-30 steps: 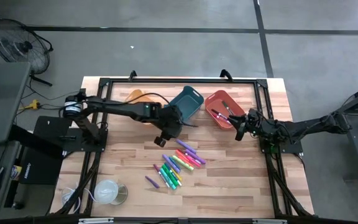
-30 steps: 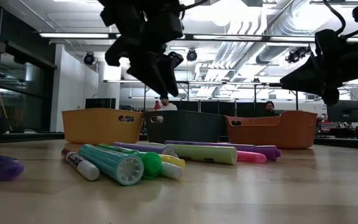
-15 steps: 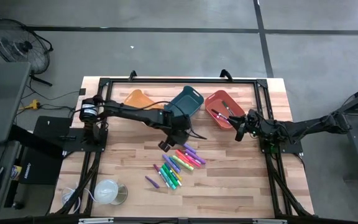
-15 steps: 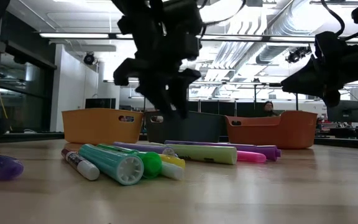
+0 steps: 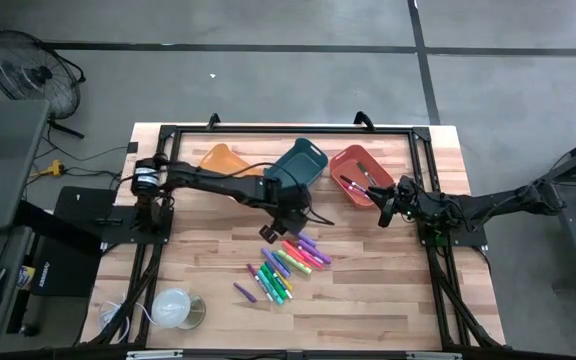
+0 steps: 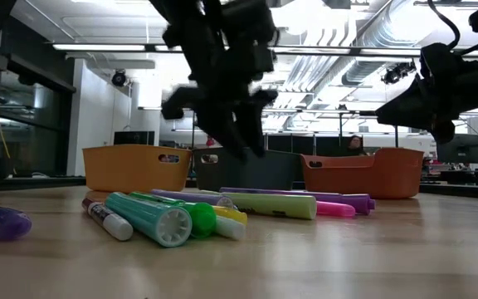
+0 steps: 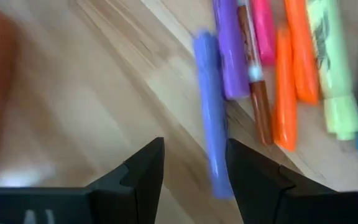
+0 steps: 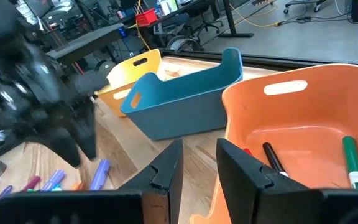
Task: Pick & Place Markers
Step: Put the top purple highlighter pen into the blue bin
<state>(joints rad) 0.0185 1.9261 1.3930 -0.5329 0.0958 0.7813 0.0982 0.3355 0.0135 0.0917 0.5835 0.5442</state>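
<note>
**A:** Where are the markers (image 5: 286, 262) just now?

**B:** Most lie in a loose heap on the wooden tabletop (image 5: 368, 290), near its middle, in front of the three bins. Purple, pink, orange, green and yellow ones lie side by side, many touching. One purple marker (image 6: 1, 222) lies apart from the heap. A few more markers lie inside the red bin (image 5: 353, 176).

**A:** And the left arm?

**B:** The left gripper (image 5: 273, 230) hangs above the far edge of the heap, just in front of the teal bin (image 5: 301, 165). Its fingers (image 7: 145, 171) are spread, with nothing between them. In the left wrist view a purple marker (image 7: 211, 140) lies on the wood just beyond the gap, beside another purple one and an orange marker (image 7: 284, 93).

**A:** The right arm?

**B:** The right gripper (image 5: 384, 210) hovers off the tabletop next to the red bin, on the side nearer the heap. Its fingers (image 8: 166, 171) stand a little apart and hold nothing.

**A:** Anything else on the tabletop?

**B:** An orange-yellow bin (image 5: 220, 158) stands to the left of the teal one, and a white round cup (image 5: 172, 307) sits near the front left corner.
</note>
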